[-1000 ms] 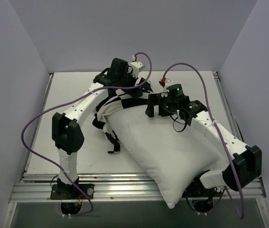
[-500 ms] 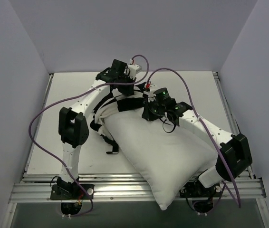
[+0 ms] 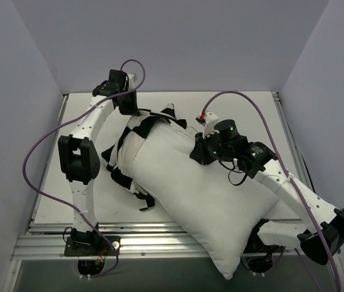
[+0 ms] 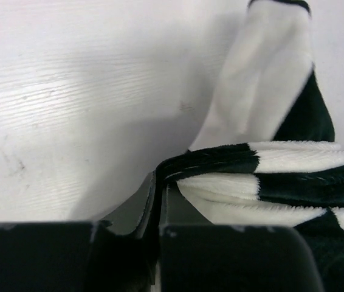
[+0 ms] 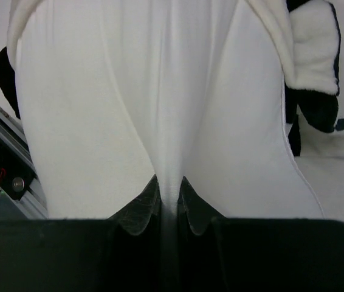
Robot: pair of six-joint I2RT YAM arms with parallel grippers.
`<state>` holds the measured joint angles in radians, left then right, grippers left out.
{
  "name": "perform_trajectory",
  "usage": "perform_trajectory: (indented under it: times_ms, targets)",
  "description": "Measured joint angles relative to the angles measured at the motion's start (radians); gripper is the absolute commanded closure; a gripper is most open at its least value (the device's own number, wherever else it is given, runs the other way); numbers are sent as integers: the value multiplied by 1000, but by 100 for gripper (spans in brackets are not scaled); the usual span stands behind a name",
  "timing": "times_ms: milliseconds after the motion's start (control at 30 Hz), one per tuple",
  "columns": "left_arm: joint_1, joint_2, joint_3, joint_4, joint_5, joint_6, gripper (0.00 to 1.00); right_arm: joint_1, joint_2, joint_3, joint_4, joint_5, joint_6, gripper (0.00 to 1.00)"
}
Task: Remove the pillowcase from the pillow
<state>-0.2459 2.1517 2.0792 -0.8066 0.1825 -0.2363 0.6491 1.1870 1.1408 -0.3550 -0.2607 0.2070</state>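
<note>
The plump white pillow (image 3: 208,194) lies slantwise across the table, and its near corner hangs over the front rail. The black-and-white checkered pillowcase (image 3: 151,121) is bunched round the pillow's far left end only. My left gripper (image 3: 130,104) is at the far left, shut on the pillowcase's dark hem (image 4: 178,163); its jaws (image 4: 160,182) pinch that edge and the folded checkered fabric (image 4: 293,164) trails to the right. My right gripper (image 3: 195,152) is shut on a pinched ridge of the pillow (image 5: 169,121), with its fingertips (image 5: 169,188) pressed together on white cloth. The pillowcase (image 5: 312,55) shows beyond.
The white tabletop (image 3: 245,109) is boxed in by grey walls at the left, back and right. An aluminium rail (image 3: 160,243) runs along the near edge, and the same rail (image 5: 8,164) shows under the pillow. Purple cables (image 3: 38,158) loop off both arms.
Both grippers have shut. The left has drawn the pillowcase toward the back left, baring more of the pillow. The right arm has shifted rightward with its pinch of pillow.
</note>
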Motion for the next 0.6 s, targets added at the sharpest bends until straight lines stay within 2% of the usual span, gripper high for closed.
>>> perform_trajectory:
  times_ms: [133,300,467,600]
  targets:
    - [46,-3,-2,-15,-35,-23,98,-13,-34,19,-55,1,0,100]
    - [112,-3,-27,-10,-155,-43,98,-64,-45,88,-146,2,-4,100]
    - [263,27,-31,21,-364,-48,98,-87,-79,169,-255,35,-19,100]
    - [369,71,-31,24,-473,-59,98,-103,-111,224,-304,97,-25,100]
